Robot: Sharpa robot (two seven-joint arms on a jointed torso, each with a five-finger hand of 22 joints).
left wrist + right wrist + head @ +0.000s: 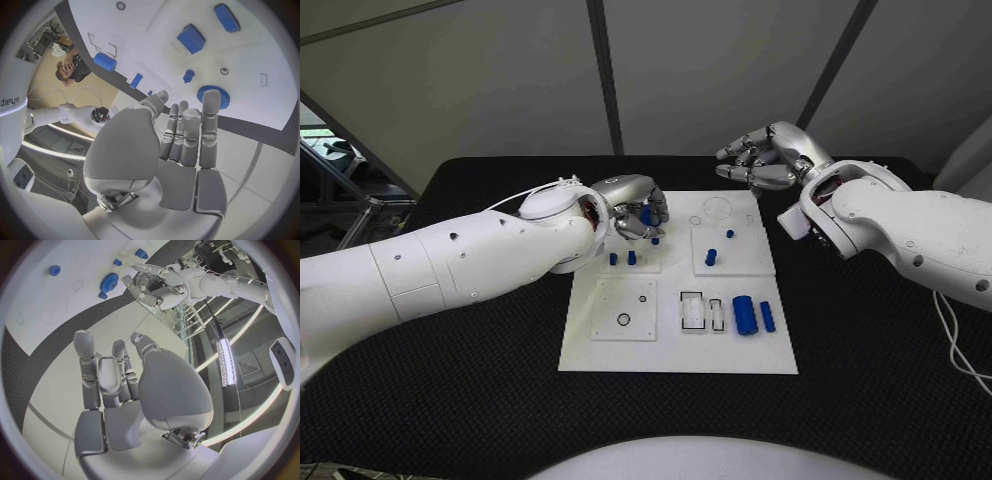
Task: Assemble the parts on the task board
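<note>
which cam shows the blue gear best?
Left wrist view: the blue gear lies flat on the task board, toothed rim clear, just beyond the left hand fingertips. Right wrist view shows it smaller and farther off. In the head view the left hand mostly covers it.

The head camera looks steeply down on the white board (678, 355). Each wrist camera sits close behind its own hand, facing the board; both share its blue gear (212, 95) (110, 281).
</note>
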